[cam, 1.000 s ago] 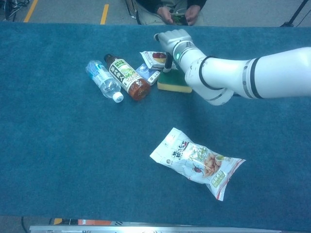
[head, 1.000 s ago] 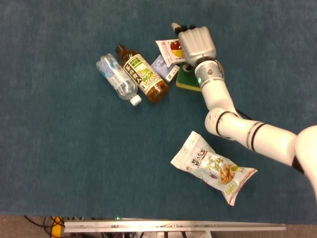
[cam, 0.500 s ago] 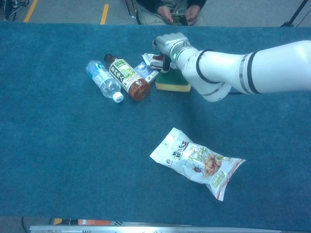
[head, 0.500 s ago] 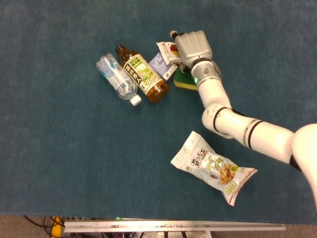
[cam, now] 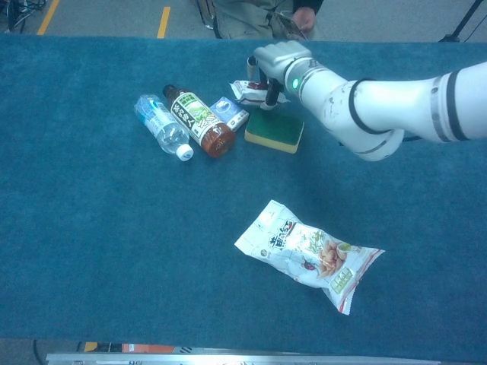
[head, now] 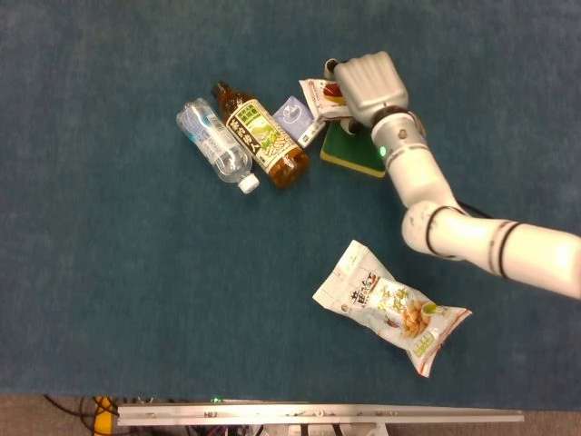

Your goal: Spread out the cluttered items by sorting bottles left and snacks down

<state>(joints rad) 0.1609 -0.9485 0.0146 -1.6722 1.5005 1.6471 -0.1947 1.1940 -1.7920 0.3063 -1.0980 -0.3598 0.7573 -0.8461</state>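
Note:
My right hand [head: 368, 84] [cam: 280, 59] grips a small white snack packet with red print [head: 320, 94] [cam: 249, 91], held just above the back edge of a green and yellow sponge [head: 350, 154] [cam: 274, 134]. A small blue pack [head: 294, 116] [cam: 228, 112] lies to its left, apart from the packet. Further left lie a brown tea bottle [head: 261, 136] [cam: 199, 122] and a clear water bottle [head: 216, 143] [cam: 161, 125], side by side. A large white snack bag [head: 390, 304] [cam: 308, 251] lies alone near the front. My left hand is in neither view.
Blue cloth [head: 109, 291] covers the whole table. A metal rail [head: 318, 414] runs along the front edge. A seated person [cam: 262, 11] is behind the far edge.
My right hand closed on the small snack packet and drew it to the right, off the blue pack. The sponge turned and shifted slightly right.

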